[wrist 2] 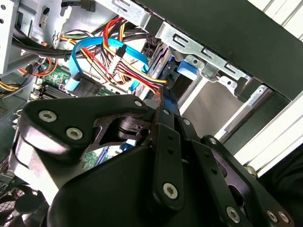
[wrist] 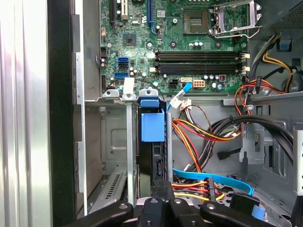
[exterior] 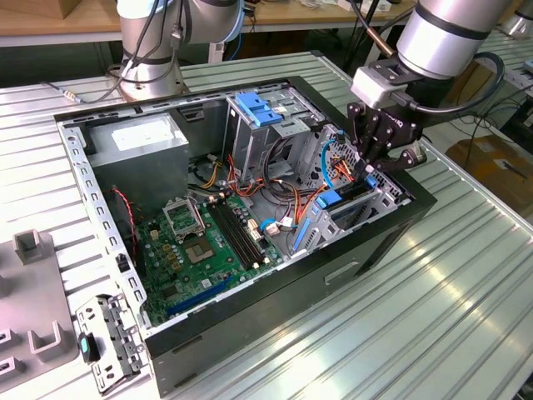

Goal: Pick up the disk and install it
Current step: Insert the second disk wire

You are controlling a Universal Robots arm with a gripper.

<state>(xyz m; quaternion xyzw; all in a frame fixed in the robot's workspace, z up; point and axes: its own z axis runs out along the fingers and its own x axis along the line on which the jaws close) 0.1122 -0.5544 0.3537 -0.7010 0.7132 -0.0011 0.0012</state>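
The gripper is seen in the exterior view lowered over the drive bay at the front corner of the open computer case, on the exterior view's right. Its fingers are drawn narrow on the rear edge of the disk, which stands on edge in the bay, most of the way in. In the first wrist view the disk is shown as a dark slab with a bright blue carrier tab at its far end, set between the grey metal walls of the bay, and the gripper is closed on its near end. In the second wrist view the gripper meets the dark edge of the disk.

Light-blue cables and a bundle of red, yellow and orange wires lie just beside the bay. Beyond the bay the green motherboard is laid flat in the case. A tall grey cage with a blue latch rises near the case's middle.
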